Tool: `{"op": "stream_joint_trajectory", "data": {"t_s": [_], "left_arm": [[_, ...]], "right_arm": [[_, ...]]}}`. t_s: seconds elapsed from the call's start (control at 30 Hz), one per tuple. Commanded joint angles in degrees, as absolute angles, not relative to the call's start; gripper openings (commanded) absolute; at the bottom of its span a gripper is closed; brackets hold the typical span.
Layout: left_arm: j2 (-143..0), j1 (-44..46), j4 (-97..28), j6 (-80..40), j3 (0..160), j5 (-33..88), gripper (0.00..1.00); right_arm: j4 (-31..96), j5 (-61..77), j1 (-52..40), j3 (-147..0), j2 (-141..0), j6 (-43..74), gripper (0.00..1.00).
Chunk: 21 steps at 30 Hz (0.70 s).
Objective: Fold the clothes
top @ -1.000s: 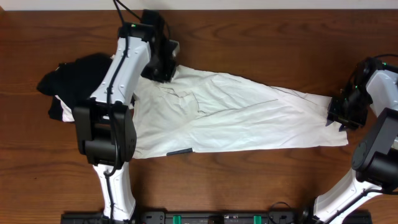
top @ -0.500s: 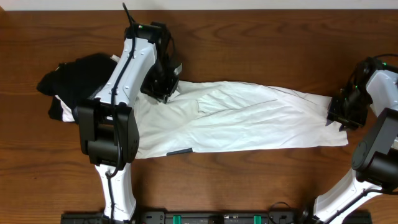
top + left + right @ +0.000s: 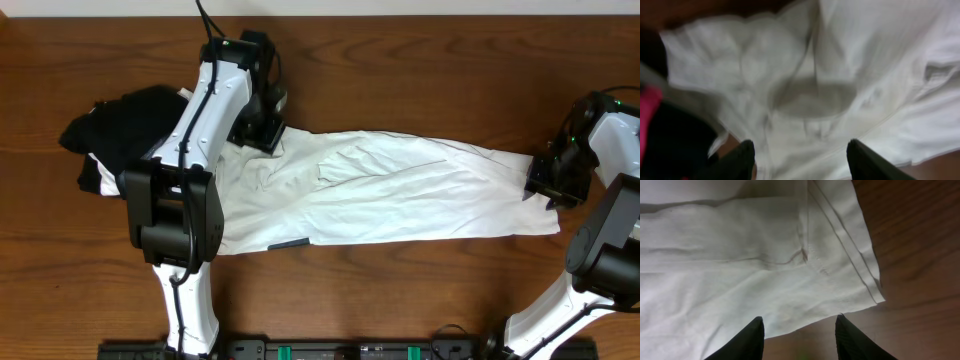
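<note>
Spreading is the step in hand: the white T-shirt (image 3: 400,195) has been drawn out lengthwise across the tabletop (image 3: 420,60) and no fold has yet been made. It lies in a long band, its left end against the heap of black garments (image 3: 120,125) and its stitched hem at the right end, near the right arm.

The left pincer (image 3: 262,122) is placed over the upper left edge of the shirt. In the left wrist view its fingers (image 3: 742,160) are seen well apart with nothing between them, and creased cloth with what looks like the neckline lies loose beneath. The right pincer (image 3: 547,180) is held at the hem corner. In its wrist view the fingers (image 3: 747,340) are parted too, and the hem lies flat on the wood, ungripped.

For the next move a fresh grasp is likely to be called for: one long edge would have to be pinched at both ends and carried over to the opposite edge. Some wrinkles in the middle may need to be smoothed first.

Against the frame of one second ago, the cloth is no longer tented up to the left pincer: the peak has been let down, and the upper edge now runs flatter and straighter. Against the frame of half a second ago, the left pincer is set slightly farther from the robot's base. No shift is to be seen in the right arm or the hem end.
</note>
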State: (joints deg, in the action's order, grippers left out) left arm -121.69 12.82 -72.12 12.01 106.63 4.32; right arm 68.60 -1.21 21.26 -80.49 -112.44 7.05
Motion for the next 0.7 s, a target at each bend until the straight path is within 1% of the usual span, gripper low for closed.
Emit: {"op": "stream_joint_trajectory", "data": {"t_s": [0.0,0.13,0.37,0.47,0.5,0.57,0.6,0.67], "left_arm": [[-120.2,12.7,-68.1,11.0,105.8,8.7,0.61],[-120.2,12.8,-64.7,11.1,103.3,11.0,0.62],[-120.2,13.0,-59.9,11.6,97.3,11.0,0.62],[-120.2,13.0,-58.8,11.6,94.7,11.0,0.61],[-120.2,13.0,-59.0,11.6,94.5,11.0,0.57],[-120.2,13.0,-59.3,11.6,94.5,11.0,0.46],[-120.0,13.0,-59.5,11.6,94.6,11.0,0.38],[-119.7,13.0,-60.5,11.5,94.9,10.9,0.27]], "right_arm": [[68.5,-0.4,21.6,-80.4,-111.2,7.7,0.45],[68.6,-0.4,21.6,-80.4,-111.2,7.6,0.45],[68.6,0.8,21.6,-80.4,-111.2,7.7,0.45],[68.6,2.0,21.6,-80.4,-111.2,7.7,0.45],[68.6,2.0,21.6,-80.4,-111.2,7.7,0.45],[68.6,2.0,21.6,-80.4,-111.2,7.7,0.45],[68.6,2.0,21.6,-80.4,-111.2,7.7,0.45],[68.7,2.0,21.6,-80.4,-111.2,7.7,0.45]]}}
